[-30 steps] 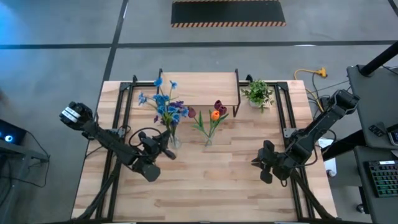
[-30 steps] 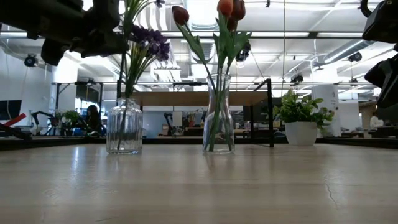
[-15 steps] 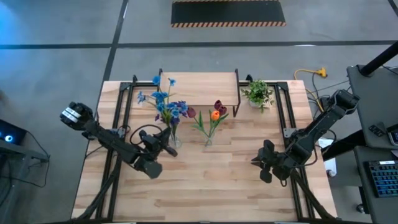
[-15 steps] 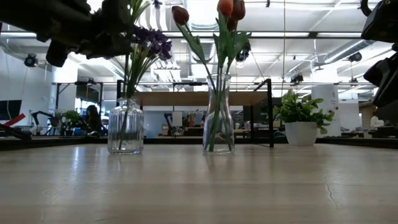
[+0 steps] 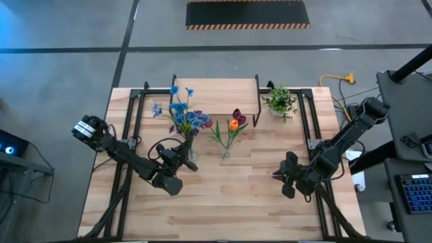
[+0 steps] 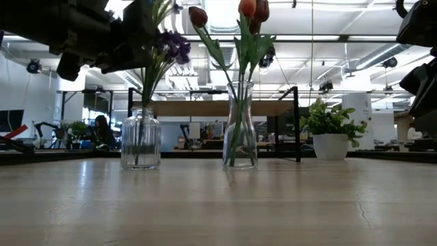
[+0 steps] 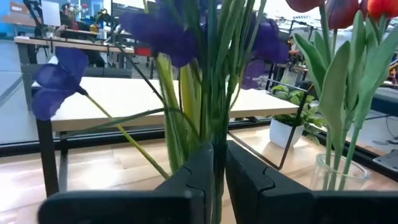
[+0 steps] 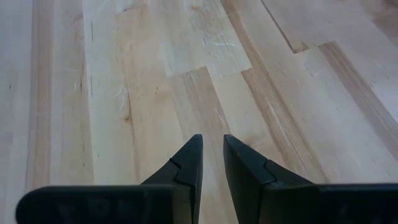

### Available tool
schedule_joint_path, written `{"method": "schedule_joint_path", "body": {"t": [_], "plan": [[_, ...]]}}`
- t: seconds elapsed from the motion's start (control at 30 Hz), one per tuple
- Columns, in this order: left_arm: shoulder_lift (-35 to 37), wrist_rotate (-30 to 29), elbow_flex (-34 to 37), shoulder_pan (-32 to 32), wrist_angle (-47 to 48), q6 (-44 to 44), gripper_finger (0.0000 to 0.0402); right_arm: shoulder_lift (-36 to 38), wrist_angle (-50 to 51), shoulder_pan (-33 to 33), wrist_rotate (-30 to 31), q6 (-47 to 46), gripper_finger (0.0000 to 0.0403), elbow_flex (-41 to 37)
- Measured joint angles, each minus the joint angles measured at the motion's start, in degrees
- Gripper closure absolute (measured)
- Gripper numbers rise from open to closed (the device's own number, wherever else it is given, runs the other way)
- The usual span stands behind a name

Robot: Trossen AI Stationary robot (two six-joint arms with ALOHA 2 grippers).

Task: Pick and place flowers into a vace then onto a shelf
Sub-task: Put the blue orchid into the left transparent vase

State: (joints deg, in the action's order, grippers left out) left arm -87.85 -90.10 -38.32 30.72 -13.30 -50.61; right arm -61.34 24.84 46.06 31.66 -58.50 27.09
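Rightward since a second ago: my left fingers (image 7: 214, 180) and the jar vase (image 6: 140, 140) with the blue and purple flowers (image 5: 182, 118).
My left fingers pinch those stems above the jar's mouth, just beside the tulip vase (image 6: 240, 126), shelf (image 5: 216, 94) near behind. My right fingers (image 8: 211, 165), nearly together, hover over bare table (image 5: 236, 202).

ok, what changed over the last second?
The left gripper, fingers pinched on the purple and blue flowers by their stems, shifted toward the right arm's side, and the squat glass vase slid with it toward the tulip vase. Unchanged: the right gripper parked over bare table, the shelf and the potted plant.
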Motion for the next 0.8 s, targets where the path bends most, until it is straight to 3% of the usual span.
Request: {"method": "schedule_joint_path", "body": {"t": [0.43, 0.8], "plan": [[-0.09, 0.27, -0.92, 0.11, -0.22, 0.01, 0.0289, 0.0, -0.14, 0.02, -0.11, -0.02, 0.0346, 0.0], [0.89, 13.42, -3.26, 0.4, -0.27, 7.77, 0.0211, 0.0, -0.18, 0.02, -0.17, 0.02, 0.0346, 0.0]]}}
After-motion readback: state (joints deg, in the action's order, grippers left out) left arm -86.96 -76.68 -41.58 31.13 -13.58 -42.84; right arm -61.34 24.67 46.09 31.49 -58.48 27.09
